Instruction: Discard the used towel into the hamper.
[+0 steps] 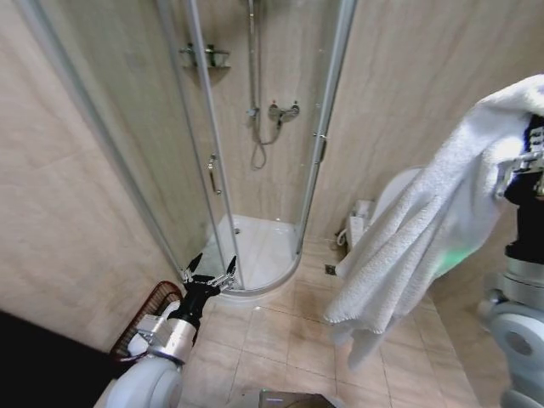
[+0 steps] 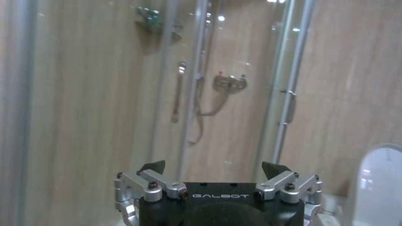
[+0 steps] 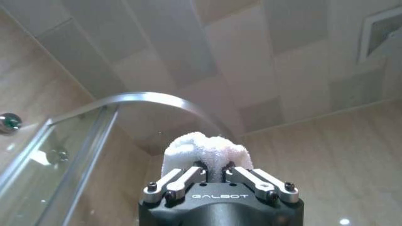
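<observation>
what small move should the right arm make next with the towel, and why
Probably swing the right gripper across toward the robot's left and lower. Its jaws are shut on the white towel, which hangs high on the right above the floor tiles, while the hamper stands low on the left by the wall, beside the open left gripper. The towel is nowhere near over the hamper yet.

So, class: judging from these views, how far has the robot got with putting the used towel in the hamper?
Done: the towel is picked up; the right gripper is shut on a fold of it, held high, with the rest hanging clear of the floor. In hand: carrying it. Left: the hamper stands at the lower left by the wall, beside the open, idle left gripper. The towel hangs far to its right and must still be brought over and dropped in.
</observation>
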Tool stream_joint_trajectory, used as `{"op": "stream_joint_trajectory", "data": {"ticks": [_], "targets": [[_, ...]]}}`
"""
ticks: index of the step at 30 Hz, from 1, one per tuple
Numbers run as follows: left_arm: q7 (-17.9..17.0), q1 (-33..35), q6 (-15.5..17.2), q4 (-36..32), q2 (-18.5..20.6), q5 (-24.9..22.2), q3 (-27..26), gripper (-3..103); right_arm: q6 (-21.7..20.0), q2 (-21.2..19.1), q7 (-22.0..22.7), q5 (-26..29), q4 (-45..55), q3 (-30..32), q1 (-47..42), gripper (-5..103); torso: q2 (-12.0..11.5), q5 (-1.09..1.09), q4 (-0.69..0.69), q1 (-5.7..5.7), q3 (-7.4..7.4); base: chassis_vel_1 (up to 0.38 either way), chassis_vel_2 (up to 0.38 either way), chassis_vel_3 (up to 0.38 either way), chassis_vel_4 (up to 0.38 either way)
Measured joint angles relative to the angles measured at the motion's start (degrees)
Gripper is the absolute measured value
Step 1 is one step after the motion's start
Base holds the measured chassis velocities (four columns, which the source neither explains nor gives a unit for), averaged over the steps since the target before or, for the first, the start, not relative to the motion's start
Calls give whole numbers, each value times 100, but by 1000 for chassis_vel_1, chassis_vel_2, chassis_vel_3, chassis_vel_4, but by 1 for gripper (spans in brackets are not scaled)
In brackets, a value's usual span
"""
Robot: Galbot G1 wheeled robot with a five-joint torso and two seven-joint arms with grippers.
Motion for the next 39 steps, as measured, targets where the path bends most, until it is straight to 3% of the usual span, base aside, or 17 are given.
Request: {"op": "stream_joint_trajectory", "data": {"ticks": [10, 28, 39], "targets": [[0, 0, 0, 0, 0, 0, 0, 100, -38, 21, -9, 22, 0, 126, -78, 12, 308, -1, 2, 145, 164, 106, 102, 100, 104], [0, 0, 0, 0, 0, 0, 0, 100, -73, 15, -46, -47, 0, 42, -3, 12, 321, 0, 0, 153, 171, 7, 9, 6, 6], [0, 0, 0, 0, 0, 0, 0, 100, -110, 80, -66, -119, 0, -70, 140, 12, 705, -1, 0, 330, 375, 0, 0, 0, 0]]}}
